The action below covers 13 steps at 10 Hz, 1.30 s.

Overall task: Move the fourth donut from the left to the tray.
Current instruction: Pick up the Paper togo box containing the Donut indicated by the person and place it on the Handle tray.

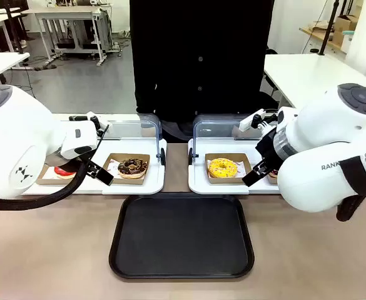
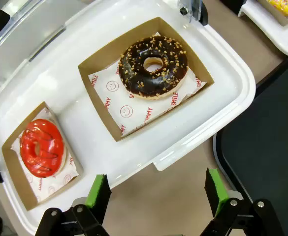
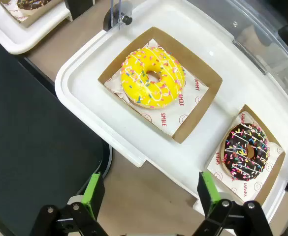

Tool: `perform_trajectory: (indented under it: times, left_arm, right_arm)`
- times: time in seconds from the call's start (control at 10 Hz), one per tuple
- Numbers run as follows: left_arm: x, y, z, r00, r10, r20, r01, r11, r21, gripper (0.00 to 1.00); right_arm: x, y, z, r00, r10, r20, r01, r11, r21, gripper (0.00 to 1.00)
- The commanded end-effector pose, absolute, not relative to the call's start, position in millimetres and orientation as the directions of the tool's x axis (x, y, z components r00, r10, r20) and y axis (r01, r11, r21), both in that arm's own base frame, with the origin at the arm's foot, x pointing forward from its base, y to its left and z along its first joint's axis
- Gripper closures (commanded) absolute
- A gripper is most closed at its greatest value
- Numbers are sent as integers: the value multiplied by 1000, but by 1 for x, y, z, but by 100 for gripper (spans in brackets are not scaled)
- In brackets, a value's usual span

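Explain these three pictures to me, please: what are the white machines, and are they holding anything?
They are two robot arms. The wide picture looks from between them toward a person across the table. The other two come from wrist cameras, looking past the left gripper and right gripper; both are open, holding nothing. Four donuts sit in cardboard holders: red donut, nut-topped chocolate donut, yellow donut, drizzled chocolate donut. A black tray lies nearer the arms.

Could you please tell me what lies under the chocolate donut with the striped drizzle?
White printed paper in a brown holder, on the white tray. The paper right beneath the donut is hidden.
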<state>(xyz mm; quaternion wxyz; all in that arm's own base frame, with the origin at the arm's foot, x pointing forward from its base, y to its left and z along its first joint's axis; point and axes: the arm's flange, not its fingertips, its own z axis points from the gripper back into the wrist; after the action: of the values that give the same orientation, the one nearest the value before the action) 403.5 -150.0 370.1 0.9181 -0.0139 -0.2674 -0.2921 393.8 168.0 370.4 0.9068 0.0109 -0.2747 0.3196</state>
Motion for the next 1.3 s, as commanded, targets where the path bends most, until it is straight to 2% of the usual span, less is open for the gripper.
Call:
perform_trajectory:
  times: [0.0,0.8,0.9,1.0,1.2]
  left_arm:
    - [403,-150,370,685,-530,499,545,828,131,0]
    - [403,-150,370,685,-530,499,545,828,131,0]
    - [403,-150,370,686,-529,499,544,829,131,0]
    - [410,-134,400,693,-496,523,553,831,56,0]
    - [420,-88,449,708,-490,509,575,818,-12,0]
  right_arm:
    - [394,168,371,645,574,505,-586,795,-156,0]
    - [394,168,370,643,575,505,-587,794,-157,0]
    - [401,166,385,635,569,523,-590,794,-148,0]
    - [409,156,411,639,544,544,-584,804,-118,0]
    - [420,124,455,646,494,581,-570,819,-63,0]
